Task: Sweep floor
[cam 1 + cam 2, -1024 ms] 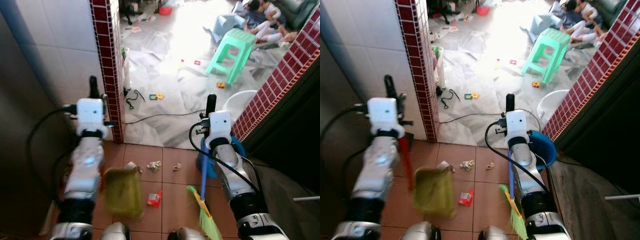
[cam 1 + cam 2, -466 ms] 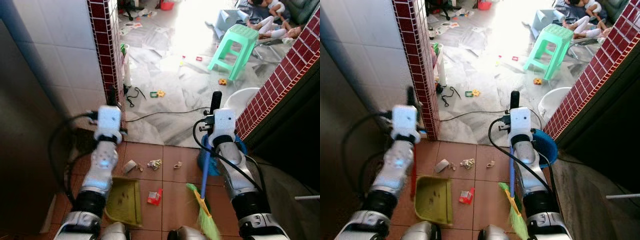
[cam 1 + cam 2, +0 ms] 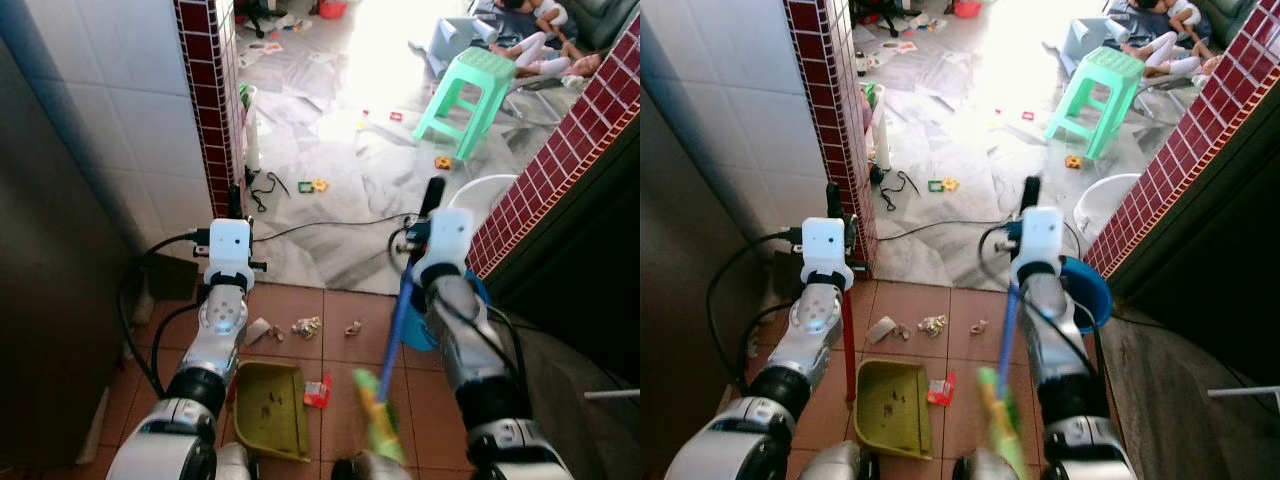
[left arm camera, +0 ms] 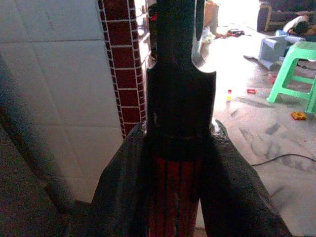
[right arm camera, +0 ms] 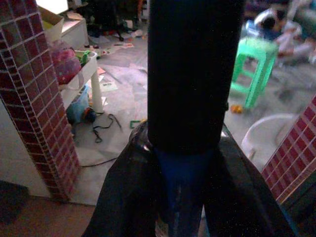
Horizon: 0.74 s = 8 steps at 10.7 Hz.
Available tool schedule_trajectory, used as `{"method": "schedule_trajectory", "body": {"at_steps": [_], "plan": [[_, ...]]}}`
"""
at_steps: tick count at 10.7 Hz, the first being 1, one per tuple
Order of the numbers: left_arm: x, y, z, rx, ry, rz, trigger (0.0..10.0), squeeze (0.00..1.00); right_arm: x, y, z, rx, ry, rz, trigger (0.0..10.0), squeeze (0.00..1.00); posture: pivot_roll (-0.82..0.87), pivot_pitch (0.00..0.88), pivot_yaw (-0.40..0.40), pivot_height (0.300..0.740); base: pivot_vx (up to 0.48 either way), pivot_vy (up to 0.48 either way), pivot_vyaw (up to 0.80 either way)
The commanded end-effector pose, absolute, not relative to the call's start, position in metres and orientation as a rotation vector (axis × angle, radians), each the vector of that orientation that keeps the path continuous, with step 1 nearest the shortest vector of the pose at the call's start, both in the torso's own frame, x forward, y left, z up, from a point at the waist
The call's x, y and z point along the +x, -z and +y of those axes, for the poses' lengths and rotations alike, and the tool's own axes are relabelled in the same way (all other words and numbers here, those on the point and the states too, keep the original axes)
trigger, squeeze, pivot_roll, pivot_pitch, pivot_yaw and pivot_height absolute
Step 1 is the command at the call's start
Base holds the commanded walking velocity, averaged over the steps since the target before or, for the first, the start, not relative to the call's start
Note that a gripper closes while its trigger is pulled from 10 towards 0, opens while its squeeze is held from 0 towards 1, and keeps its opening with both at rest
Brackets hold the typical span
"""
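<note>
Eye views: dustpan (image 3: 892,405) on terracotta floor (image 3: 300,305); scraps (image 3: 305,326), red wrapper (image 3: 940,389) beside it; blue bucket (image 3: 1087,294), green stool (image 3: 465,92) beyond.
Left wrist: left gripper (image 4: 178,98) clamps red handle (image 4: 174,197).
Right wrist: right gripper (image 5: 190,94) clamps blue broom (image 3: 1000,372).

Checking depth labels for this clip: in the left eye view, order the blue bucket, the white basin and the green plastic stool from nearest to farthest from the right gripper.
1. Blue bucket, just beside the right gripper, to its right.
2. White basin, farther right against the red brick wall.
3. Green plastic stool, far ahead on the sunlit floor.
</note>
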<state>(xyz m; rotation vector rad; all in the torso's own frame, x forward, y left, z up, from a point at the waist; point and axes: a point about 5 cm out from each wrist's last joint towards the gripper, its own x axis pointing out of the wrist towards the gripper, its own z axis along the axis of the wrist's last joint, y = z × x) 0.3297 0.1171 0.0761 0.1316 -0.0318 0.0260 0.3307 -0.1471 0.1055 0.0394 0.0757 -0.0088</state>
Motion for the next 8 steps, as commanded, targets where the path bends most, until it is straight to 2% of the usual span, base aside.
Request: {"method": "schedule_trajectory", "body": {"at_steps": [1,4,8], "plan": [[0.332,-0.078,0.106,0.137,0.008,-0.042,10.0,0.00,0.334,-0.114,-0.148,0.115,0.027,0.065,10.0,0.00,-0.08,0.060,-0.076,0.740,0.000,0.000,0.00],[0.334,-0.075,0.102,0.128,0.031,-0.018,10.0,0.00,0.337,-0.125,-0.140,0.263,-0.036,0.081,10.0,0.00,-0.09,0.059,-0.069,0.740,0.000,0.000,0.00],[0.335,-0.071,0.102,0.124,0.031,0.002,10.0,0.00,0.347,-0.165,-0.113,0.373,-0.271,0.042,10.0,0.00,-0.09,0.046,-0.074,0.740,0.000,0.000,0.00]]}}
